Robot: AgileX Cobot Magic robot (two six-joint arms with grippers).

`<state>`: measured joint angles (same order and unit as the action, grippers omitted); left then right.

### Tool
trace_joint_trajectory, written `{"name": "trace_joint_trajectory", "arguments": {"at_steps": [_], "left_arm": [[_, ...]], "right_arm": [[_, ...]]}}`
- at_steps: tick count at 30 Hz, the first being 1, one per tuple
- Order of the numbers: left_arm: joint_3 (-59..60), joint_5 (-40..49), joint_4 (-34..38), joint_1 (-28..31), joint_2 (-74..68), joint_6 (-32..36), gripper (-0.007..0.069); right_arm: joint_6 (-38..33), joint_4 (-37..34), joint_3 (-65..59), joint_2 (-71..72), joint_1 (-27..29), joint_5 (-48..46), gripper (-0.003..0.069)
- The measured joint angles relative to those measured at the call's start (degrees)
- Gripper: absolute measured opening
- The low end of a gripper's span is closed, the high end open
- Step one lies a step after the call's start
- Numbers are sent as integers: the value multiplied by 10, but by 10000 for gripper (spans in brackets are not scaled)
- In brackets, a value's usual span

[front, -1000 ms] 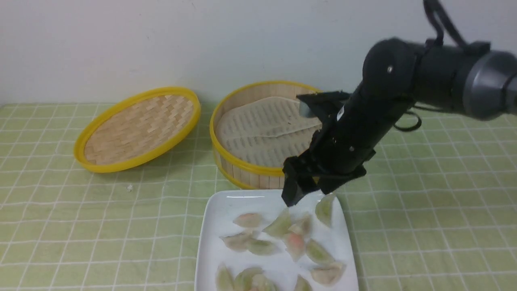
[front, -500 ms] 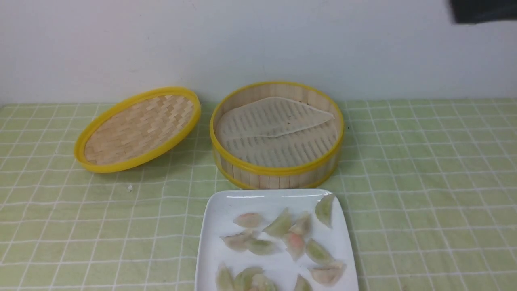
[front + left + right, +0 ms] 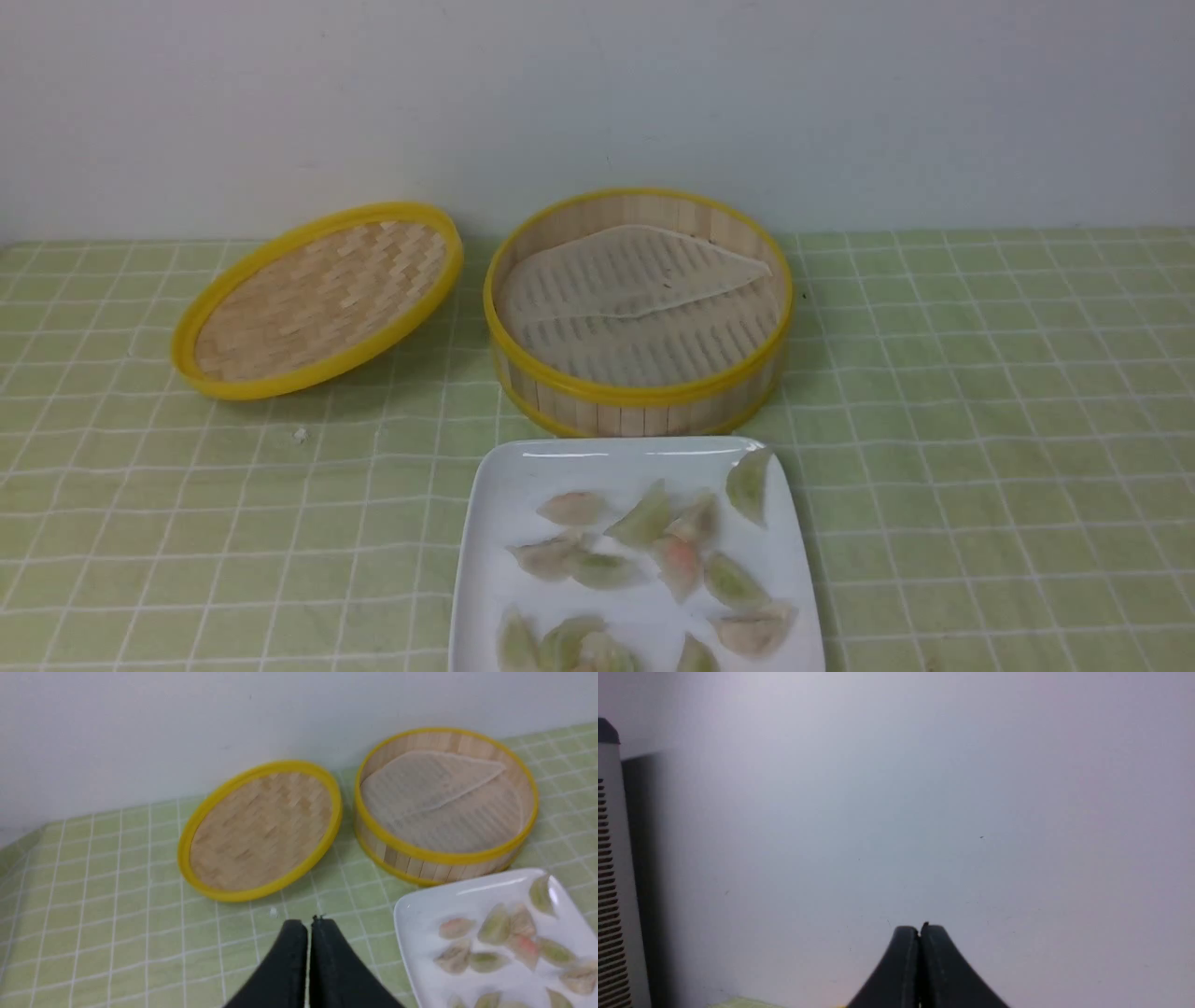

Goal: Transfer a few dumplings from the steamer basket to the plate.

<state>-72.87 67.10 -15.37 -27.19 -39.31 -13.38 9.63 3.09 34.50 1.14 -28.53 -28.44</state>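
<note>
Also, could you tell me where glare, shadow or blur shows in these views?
Front view: glare streaks the plate along its far rim, soft shadow beside the woven lid. Left wrist view: slightly soft overall, the left pincer dark and featureless. Right wrist view: mostly blank wall, right pincer a black silhouette.

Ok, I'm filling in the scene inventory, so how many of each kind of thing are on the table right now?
Dumplings: at least 12 (the picture's edge cuts off the nearest ones)
Steamer basket: 1
Woven lid: 1
Plate: 1
Total: at least 15
</note>
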Motion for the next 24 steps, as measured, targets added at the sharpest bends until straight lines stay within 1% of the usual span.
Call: {"name": "trace_joint_trajectory", "arguments": {"at_steps": [2,5,7,10,13,16,18,21,24], "left_arm": [[0,-21,11,0,-1,0,-6],[1,-28,10,0,0,0,-6],[3,-28,11,0,6,0,-6],[25,-32,11,0,54,0,-6],[59,-53,10,0,120,-11,-6],[106,-95,9,0,189,-28,-6],[157,-137,9,0,234,-32,-6],[215,-170,14,0,269,-33,-6],[249,-183,15,0,287,-34,-6]], "right_arm": [[26,6,-20,0,0,16,-15],[58,10,-30,0,0,34,-15],[63,10,-31,0,0,35,-15],[69,12,-31,0,0,38,-15],[70,12,-31,0,0,38,-15],[70,12,-31,0,0,38,-15],[70,12,-31,0,0,38,-15],[70,12,-31,0,0,38,-15],[70,12,-31,0,0,38,-15]]}}
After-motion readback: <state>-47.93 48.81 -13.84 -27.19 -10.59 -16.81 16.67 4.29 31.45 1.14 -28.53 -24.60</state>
